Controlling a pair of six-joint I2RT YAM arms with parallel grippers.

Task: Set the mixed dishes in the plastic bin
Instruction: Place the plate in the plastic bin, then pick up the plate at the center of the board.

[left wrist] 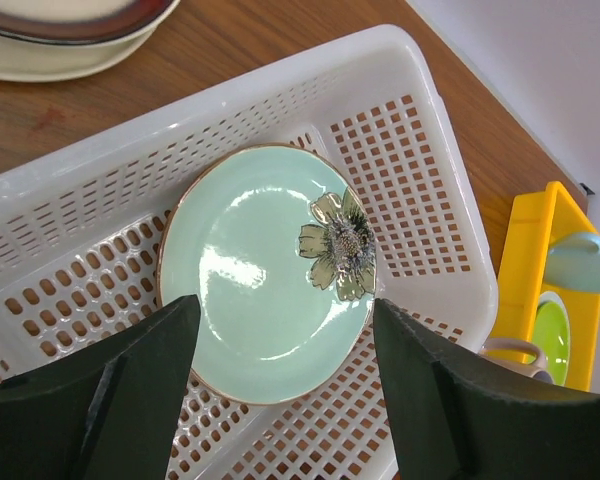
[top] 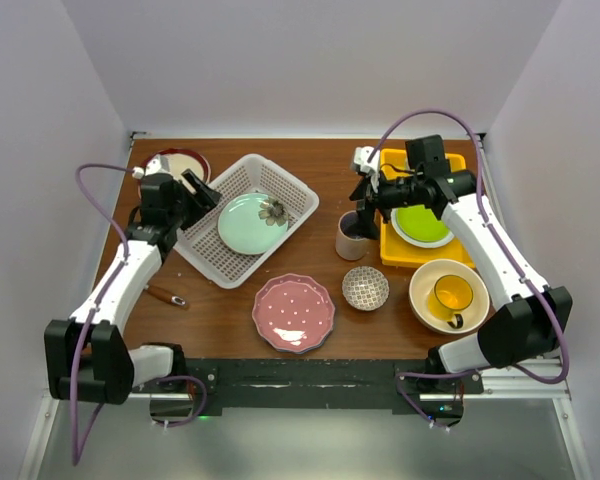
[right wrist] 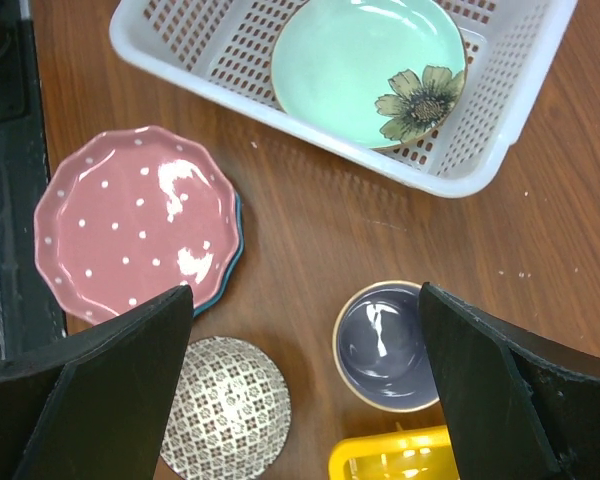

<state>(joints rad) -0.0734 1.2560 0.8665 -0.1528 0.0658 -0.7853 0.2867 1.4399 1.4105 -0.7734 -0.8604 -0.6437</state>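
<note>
Lying in plastic bin point(top: 238, 185), mint flower plate point(top: 250, 223)

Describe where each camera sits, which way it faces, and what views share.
Top external: above and behind, looking down on the table; both arms show.
Left wrist: over the plastic bin, looking down; left tool open at bottom.
Right wrist: above mug and pink plate, looking down; right tool open at bottom.
Shared: all see the mint flower plate.

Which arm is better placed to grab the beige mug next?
Right. The right end effector, open, hangs by the beige mug, framed in its wrist view; the left end effector is off over the plastic bin.
</note>
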